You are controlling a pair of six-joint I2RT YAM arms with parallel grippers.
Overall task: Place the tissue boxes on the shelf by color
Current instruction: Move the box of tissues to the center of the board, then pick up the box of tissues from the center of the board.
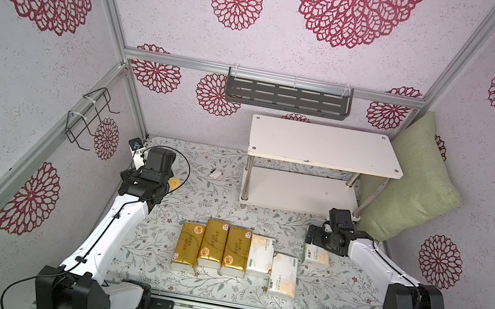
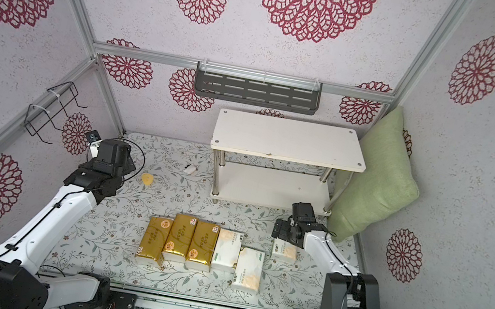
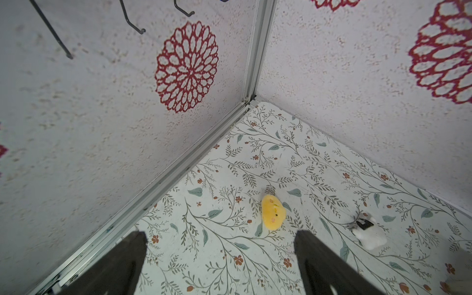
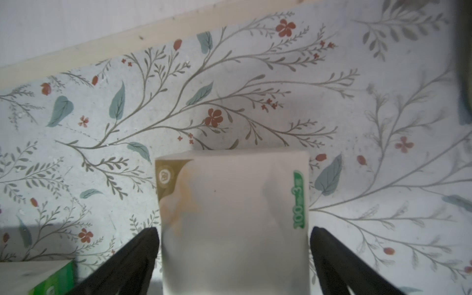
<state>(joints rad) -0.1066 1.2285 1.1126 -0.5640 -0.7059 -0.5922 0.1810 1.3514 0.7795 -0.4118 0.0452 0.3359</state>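
Here, we see the left gripper point(image 3: 219, 235) spread open above the table near the wall corner. Three gold tissue packs point(image 1: 213, 240) lie side by side mid-table, with two white packs point(image 1: 260, 255) just beside them. The right gripper point(image 4: 233, 229) straddles a third white pack point(image 4: 229, 199) lying on the table, jaws wide, in front of the shelf point(image 1: 327, 145).

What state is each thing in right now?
gold tissue packs: flat on the table, side by side
two white tissue packs: flat, beside the gold ones
third white pack: on the table, apart
shelf: both boards bare
left gripper: open, empty
right gripper: open, straddling the third white pack
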